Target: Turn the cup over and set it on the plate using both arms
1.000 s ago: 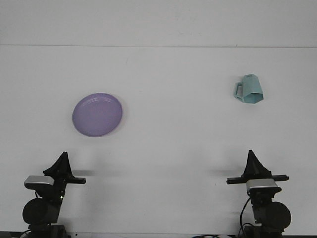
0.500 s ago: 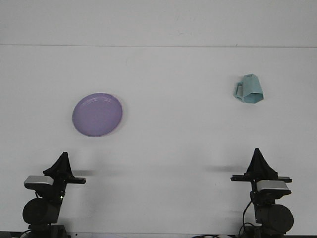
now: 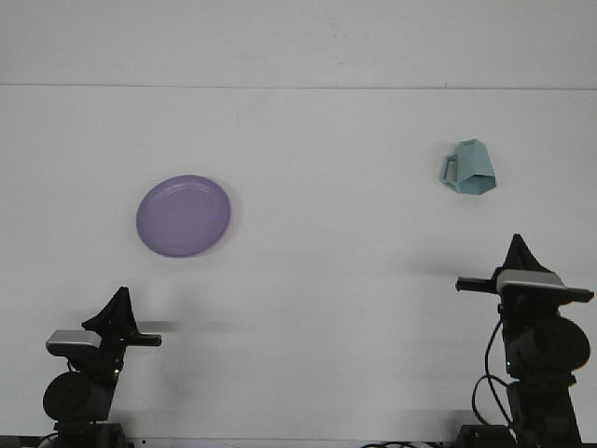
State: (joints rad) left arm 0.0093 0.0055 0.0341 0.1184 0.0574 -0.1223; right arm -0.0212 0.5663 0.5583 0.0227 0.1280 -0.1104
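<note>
Looks like a robotics lab setup to me: plain white bench (image 3: 308, 280), nothing homey around, just two black arms (image 3: 86, 373) with cables mounted at the near edge and a plate (image 3: 184, 216) and cup (image 3: 469, 168) as props.

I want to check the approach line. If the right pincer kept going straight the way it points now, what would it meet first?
Probably the teal cup. The right pincer points forward over bare table, with the cup ahead and slightly left, so it may pass just beside it. Depth is unclear.

White table (image 3: 326, 280): plate (image 3: 183, 216), cup (image 3: 469, 168)
</note>
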